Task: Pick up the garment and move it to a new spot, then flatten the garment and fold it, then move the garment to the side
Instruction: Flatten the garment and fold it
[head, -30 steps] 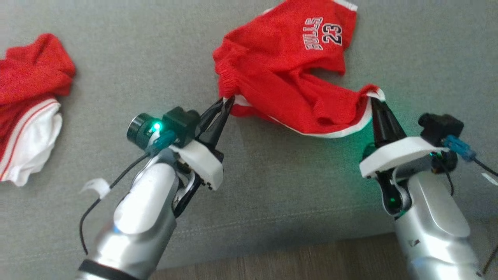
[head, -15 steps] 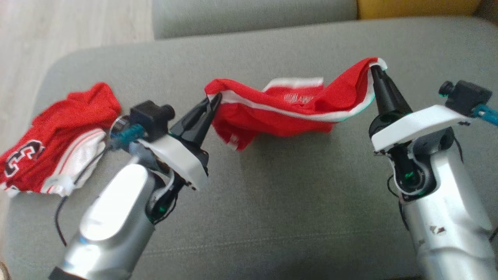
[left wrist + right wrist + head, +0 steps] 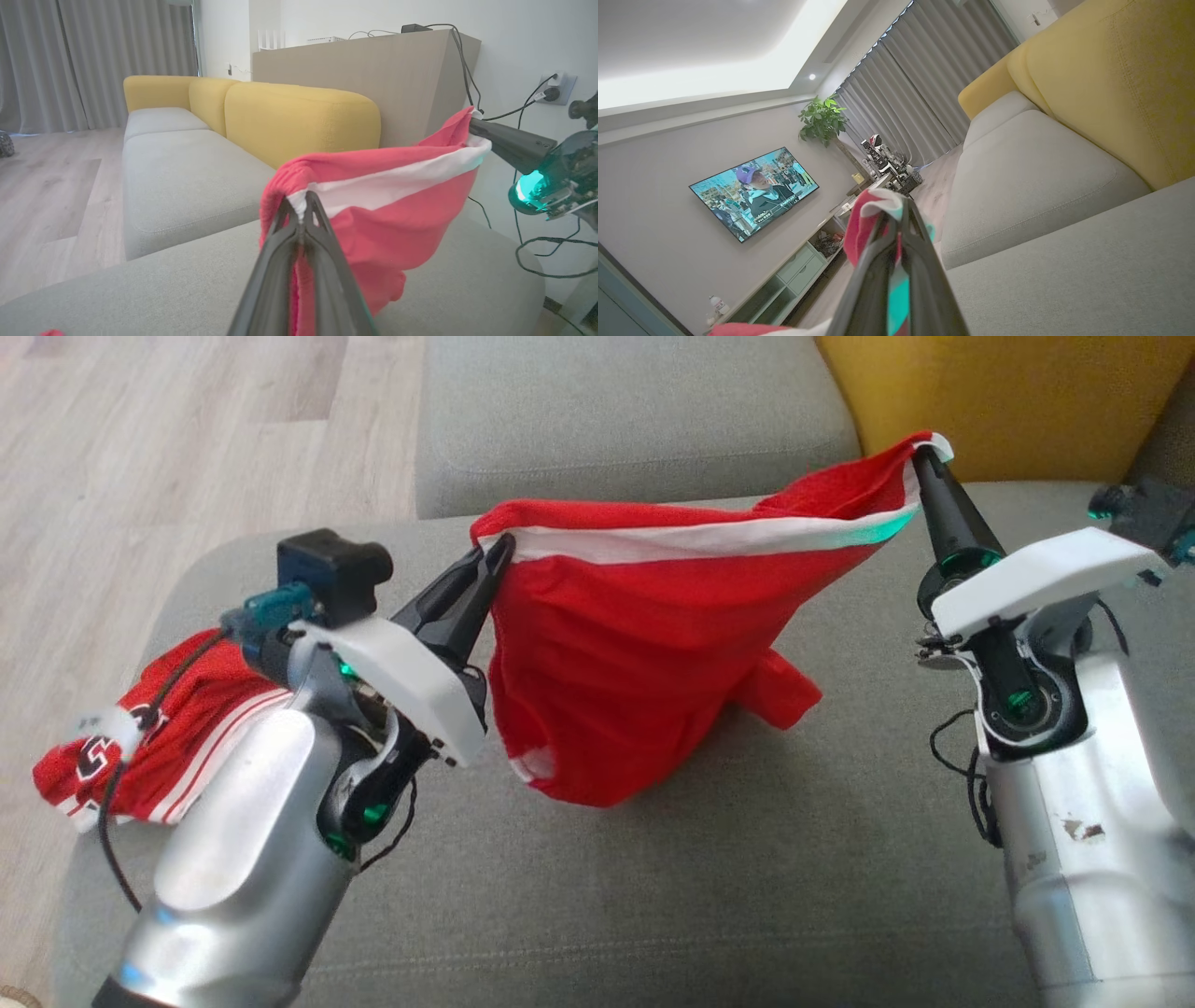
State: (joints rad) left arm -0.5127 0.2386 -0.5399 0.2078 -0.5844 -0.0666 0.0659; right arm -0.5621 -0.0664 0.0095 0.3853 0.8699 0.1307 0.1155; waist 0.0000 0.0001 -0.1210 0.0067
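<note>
The garment point(image 3: 635, 635) is red with a white band along its top hem, and it hangs stretched between my two grippers above the grey sofa seat point(image 3: 653, 896). My left gripper point(image 3: 499, 549) is shut on the hem's left corner, which the left wrist view shows as the garment point(image 3: 392, 205) pinched at the left gripper point(image 3: 303, 205). My right gripper point(image 3: 924, 453) is shut on the right corner, higher up. In the right wrist view the right gripper point(image 3: 896, 210) clamps a bunch of the garment point(image 3: 864, 219). The cloth's lower end touches the seat.
A second red and white garment point(image 3: 159, 737) lies crumpled on the seat's left end behind my left arm. A yellow backrest point(image 3: 1008, 392) stands at the back right. A wooden floor point(image 3: 140, 457) lies beyond the seat on the left. Another grey seat point(image 3: 616, 420) sits behind.
Both grippers have lifted the garment off the seat and pulled its hem taut, so it now hangs down. The head camera has tilted up, showing more of the sofa and floor.
</note>
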